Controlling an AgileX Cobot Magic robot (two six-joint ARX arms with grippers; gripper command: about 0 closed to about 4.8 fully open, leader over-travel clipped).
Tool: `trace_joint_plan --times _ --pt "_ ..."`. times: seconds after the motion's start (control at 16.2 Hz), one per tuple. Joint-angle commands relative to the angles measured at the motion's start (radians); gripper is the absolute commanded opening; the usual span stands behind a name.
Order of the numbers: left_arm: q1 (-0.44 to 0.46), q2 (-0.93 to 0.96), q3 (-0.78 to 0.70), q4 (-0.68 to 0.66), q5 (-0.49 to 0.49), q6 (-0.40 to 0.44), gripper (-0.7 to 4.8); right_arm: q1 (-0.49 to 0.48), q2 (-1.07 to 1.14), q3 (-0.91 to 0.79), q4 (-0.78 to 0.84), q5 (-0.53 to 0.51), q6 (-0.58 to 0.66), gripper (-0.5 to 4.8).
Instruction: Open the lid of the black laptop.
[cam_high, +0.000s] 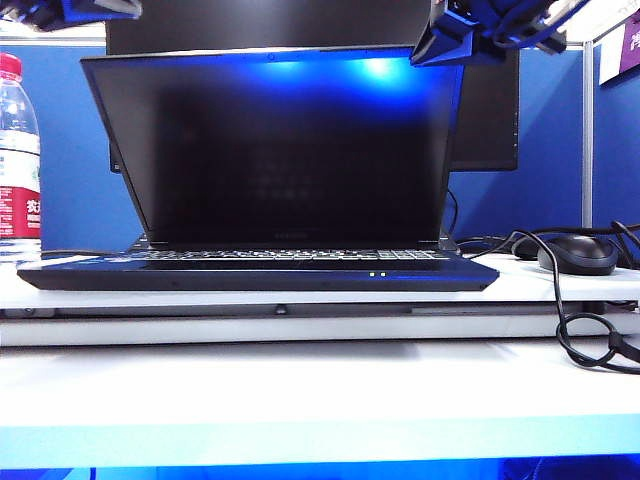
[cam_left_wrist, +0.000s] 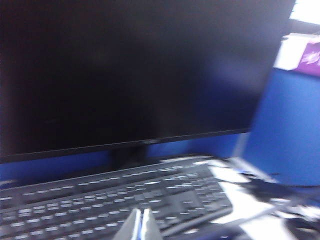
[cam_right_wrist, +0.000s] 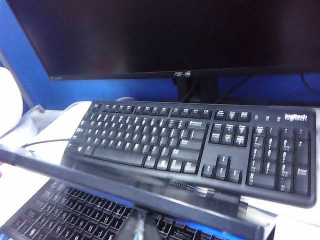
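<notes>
Standing well past half open, the lid (cam_high: 280, 150) leans slightly back, its glossy dark screen facing the exterior camera, long axis running left to right. The black laptop (cam_high: 260, 272), thin and flat, rests on the white surface (cam_high: 300, 390). The right pincer (cam_right_wrist: 137, 227) sits at the lid's top right edge, tips together; the left pincer (cam_left_wrist: 140, 225), tips likewise together, hovers above a separate keyboard (cam_left_wrist: 115, 197).
</notes>
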Motion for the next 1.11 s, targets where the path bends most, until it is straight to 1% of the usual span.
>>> trace_joint_plan --times 0.06,0.12,0.31,0.43,0.49,0.62,0.68,0.74,0.8,0.86,0.93,0.99,1.11 --pt "0.000 -0.012 0.031 0.008 0.090 -0.052 0.25 -0.014 -0.004 0.034 0.127 0.012 -0.010 -0.01" --pt "0.000 -0.014 0.045 0.007 0.126 -0.064 0.25 -0.020 -0.002 0.034 0.120 0.006 -0.010 -0.01" --pt "0.000 -0.054 0.063 -0.013 0.152 -0.066 0.25 -0.020 0.006 0.037 0.139 0.006 -0.011 -0.01" --pt "0.000 -0.061 0.063 -0.105 0.151 -0.043 0.25 -0.021 0.026 0.068 0.136 0.006 -0.012 -0.01" --pt "0.000 -0.061 0.063 -0.166 0.150 -0.018 0.25 -0.021 0.042 0.087 0.136 -0.001 -0.012 -0.01" --pt "-0.001 -0.059 0.063 -0.270 0.107 0.034 0.25 -0.021 0.067 0.120 0.136 -0.016 -0.011 -0.01" --pt "0.000 -0.058 0.063 -0.282 0.062 0.050 0.25 -0.021 0.071 0.128 0.135 -0.016 -0.011 -0.01" --pt "0.001 -0.055 0.063 -0.283 0.007 0.073 0.25 -0.021 0.071 0.130 0.135 -0.016 -0.011 -0.01" --pt "0.001 -0.039 0.063 -0.276 0.001 0.104 0.25 -0.021 0.071 0.130 0.134 -0.016 -0.011 -0.01" --pt "0.000 -0.014 0.063 -0.273 0.001 0.103 0.25 -0.021 0.071 0.130 0.122 -0.017 -0.012 -0.01" --pt "0.000 0.016 0.063 -0.268 0.001 0.080 0.25 -0.021 0.071 0.130 0.112 -0.017 -0.011 -0.01" --pt "0.000 0.041 0.063 -0.242 0.001 0.064 0.25 -0.021 0.071 0.130 0.105 -0.023 -0.011 -0.01" --pt "0.000 0.058 0.063 -0.166 -0.005 0.060 0.25 -0.021 0.071 0.130 0.102 -0.035 -0.011 -0.01"
